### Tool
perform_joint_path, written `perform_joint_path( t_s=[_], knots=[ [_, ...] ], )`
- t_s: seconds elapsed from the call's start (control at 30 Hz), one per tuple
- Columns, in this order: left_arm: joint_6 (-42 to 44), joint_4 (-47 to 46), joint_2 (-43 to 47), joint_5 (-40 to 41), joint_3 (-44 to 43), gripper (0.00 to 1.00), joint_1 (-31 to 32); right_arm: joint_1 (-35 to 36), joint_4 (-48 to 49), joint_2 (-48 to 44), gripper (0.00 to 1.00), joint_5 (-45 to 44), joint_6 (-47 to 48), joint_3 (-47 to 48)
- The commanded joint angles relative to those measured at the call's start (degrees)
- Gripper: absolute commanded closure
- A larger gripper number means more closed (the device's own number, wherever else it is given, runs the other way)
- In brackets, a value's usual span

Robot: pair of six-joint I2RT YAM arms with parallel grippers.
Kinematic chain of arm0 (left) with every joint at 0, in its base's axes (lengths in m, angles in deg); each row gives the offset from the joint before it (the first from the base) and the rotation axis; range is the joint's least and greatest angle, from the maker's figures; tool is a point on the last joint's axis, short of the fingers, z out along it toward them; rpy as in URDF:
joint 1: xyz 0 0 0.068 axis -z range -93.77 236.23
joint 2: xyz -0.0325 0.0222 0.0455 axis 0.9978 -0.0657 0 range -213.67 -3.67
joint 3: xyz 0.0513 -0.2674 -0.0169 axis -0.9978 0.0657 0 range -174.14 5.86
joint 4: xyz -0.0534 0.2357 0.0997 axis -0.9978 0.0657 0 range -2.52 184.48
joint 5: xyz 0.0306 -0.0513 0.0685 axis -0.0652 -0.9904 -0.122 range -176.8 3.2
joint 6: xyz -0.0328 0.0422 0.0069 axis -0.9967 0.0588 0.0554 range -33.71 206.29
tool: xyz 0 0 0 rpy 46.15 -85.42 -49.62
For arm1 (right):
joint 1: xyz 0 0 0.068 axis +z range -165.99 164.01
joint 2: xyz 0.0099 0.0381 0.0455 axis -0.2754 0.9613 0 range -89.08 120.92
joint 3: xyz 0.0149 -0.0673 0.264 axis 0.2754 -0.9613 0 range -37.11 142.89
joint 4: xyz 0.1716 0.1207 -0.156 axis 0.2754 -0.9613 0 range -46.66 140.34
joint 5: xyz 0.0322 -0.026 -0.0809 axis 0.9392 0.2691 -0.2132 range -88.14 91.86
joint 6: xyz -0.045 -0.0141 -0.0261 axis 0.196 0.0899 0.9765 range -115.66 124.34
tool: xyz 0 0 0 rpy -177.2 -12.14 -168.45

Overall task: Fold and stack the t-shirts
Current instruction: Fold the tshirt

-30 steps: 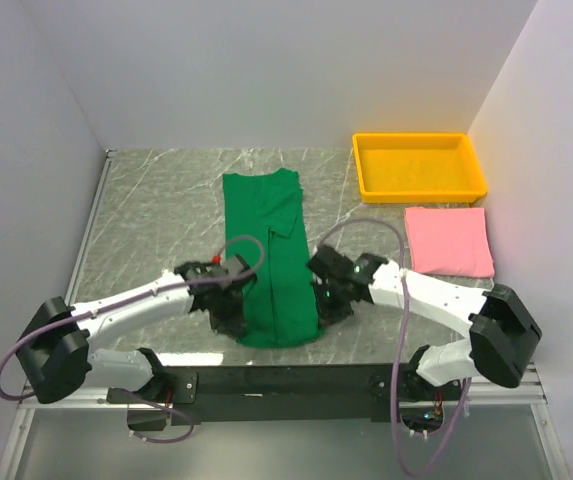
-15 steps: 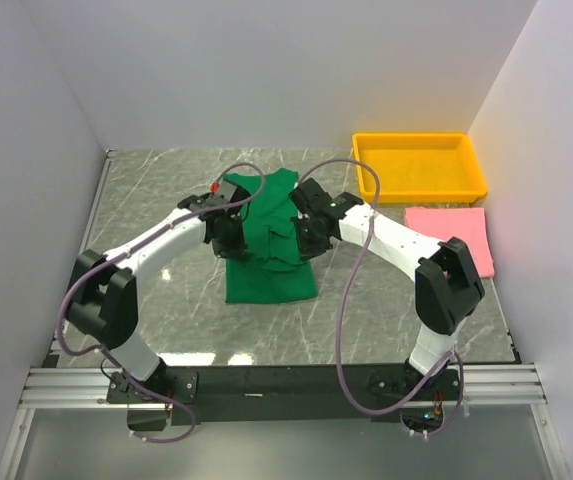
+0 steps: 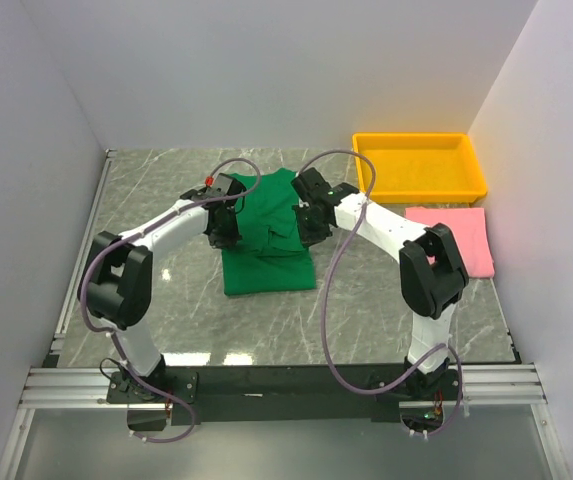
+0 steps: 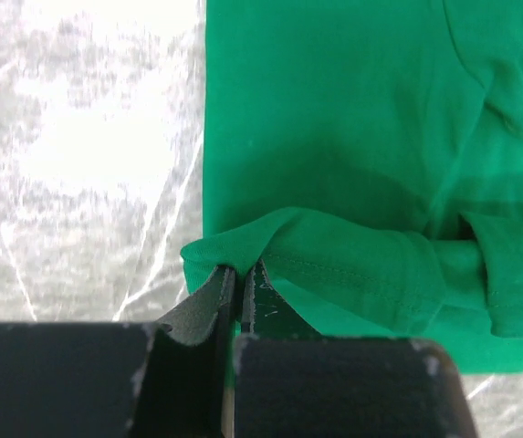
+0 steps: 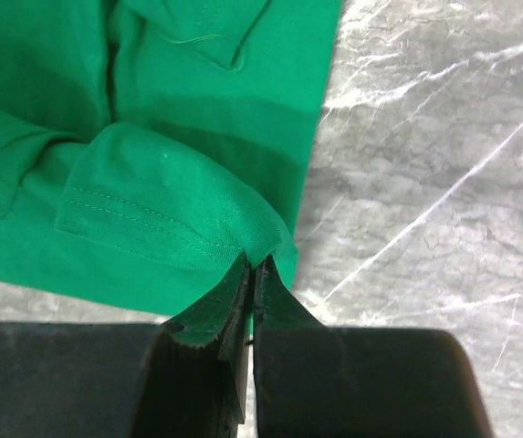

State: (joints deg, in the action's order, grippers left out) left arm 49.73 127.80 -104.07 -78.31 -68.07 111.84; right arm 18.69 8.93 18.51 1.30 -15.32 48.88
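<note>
The green t-shirt (image 3: 266,240) lies in the middle of the marble table, its near hem lifted and doubled back over the body. My left gripper (image 3: 223,232) is shut on the hem's left corner (image 4: 214,254), and my right gripper (image 3: 309,232) is shut on the hem's right corner (image 5: 263,239). Both hold the cloth a little above the layer beneath. The pink t-shirt (image 3: 453,240) lies folded flat at the right side of the table, apart from both grippers.
A yellow tray (image 3: 420,190) stands at the back right, just behind the pink shirt. White walls close in the table on the left, back and right. Bare marble (image 3: 166,300) shows to the left of and in front of the green shirt.
Both grippers have carried the green shirt's near hem from the front of the table toward the back, folding the shirt over itself to about two thirds of its length.
</note>
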Motion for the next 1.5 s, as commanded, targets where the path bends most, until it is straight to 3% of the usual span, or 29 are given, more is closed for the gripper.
perform_joint_path(
  t_s=[0.0,0.6,0.93,1.0,1.13,1.23,1.4,1.43,1.47],
  knots=[
    [1.57,-4.45,-1.46,1.7,-0.6,0.99,-0.82,-0.92,2.82,1.91,1.0,-0.5,1.2,2.6],
    [0.34,-11.22,-4.18,5.04,1.6,0.99,-1.79,-2.95,9.68,5.43,0.99,0.2,-0.38,-0.13],
    [-1.32,-14.12,-5.77,6.1,2.3,0.75,-1.79,-3.04,12.32,7.28,0.91,-0.76,-1.52,-1.18],
    [-1.59,-14.12,-4.9,6.27,2.39,0.68,-1.7,-3.12,12.4,7.37,0.83,-1.02,-1.52,-1.1],
    [-2.38,-13.07,-1.39,8.11,3.09,0.37,-1.7,-3.21,13.37,4.57,0.61,-0.94,-1.35,-2.14],
    [-4.04,-11.32,3.53,9.87,4.49,0.23,-1.61,-3.12,15.56,-0.09,0.56,-0.68,-1.52,-4.6],
    [-9.05,-8.41,13.02,13.48,8.44,0.24,0.67,-1.72,20.65,-6.6,0.59,2.31,-2.92,-9.69],
    [-9.76,-8.58,14.25,13.74,10.54,0.27,2.24,-0.76,21.54,-7.13,0.6,2.92,-3.19,-10.4],
    [-11.5,-10.41,17.83,12.7,14.39,0.36,4.26,0.82,23.81,-7.91,0.64,5.28,-3.54,-11.72]
  ],
)
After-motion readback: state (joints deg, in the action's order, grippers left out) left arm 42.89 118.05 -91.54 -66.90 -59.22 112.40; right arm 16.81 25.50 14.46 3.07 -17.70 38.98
